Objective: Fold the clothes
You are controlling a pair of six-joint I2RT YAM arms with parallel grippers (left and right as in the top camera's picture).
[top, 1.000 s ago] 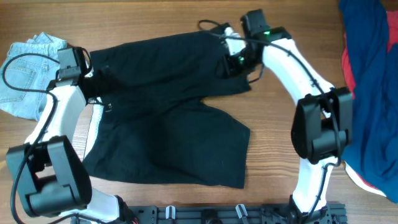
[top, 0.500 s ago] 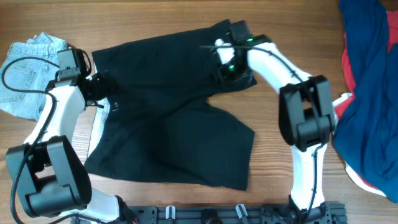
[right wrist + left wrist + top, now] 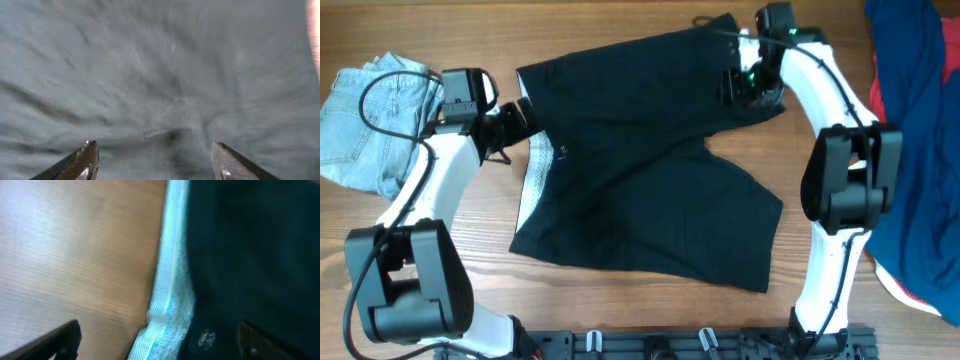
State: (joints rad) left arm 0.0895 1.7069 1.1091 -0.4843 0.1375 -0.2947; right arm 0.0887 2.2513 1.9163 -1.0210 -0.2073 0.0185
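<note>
The black shorts (image 3: 640, 190) lie spread flat on the wooden table (image 3: 570, 30), with the waistband at the left showing its white inner lining (image 3: 532, 175). My left gripper (image 3: 517, 120) is over the upper waistband corner. In the left wrist view its fingers (image 3: 157, 345) are wide apart over the white lining (image 3: 172, 295) and the black fabric (image 3: 250, 255). My right gripper (image 3: 740, 85) is on the upper leg of the shorts. In the right wrist view its fingers (image 3: 155, 160) are apart over wrinkled dark fabric (image 3: 160, 65).
A light-blue denim garment (image 3: 370, 140) lies crumpled at the far left. A navy garment with red trim (image 3: 920, 150) is heaped along the right edge. A rail with clips (image 3: 650, 345) runs along the front edge.
Both arms and the black shorts have shifted to the right across the table. The left waistband edge now lies further from the denim garment.
</note>
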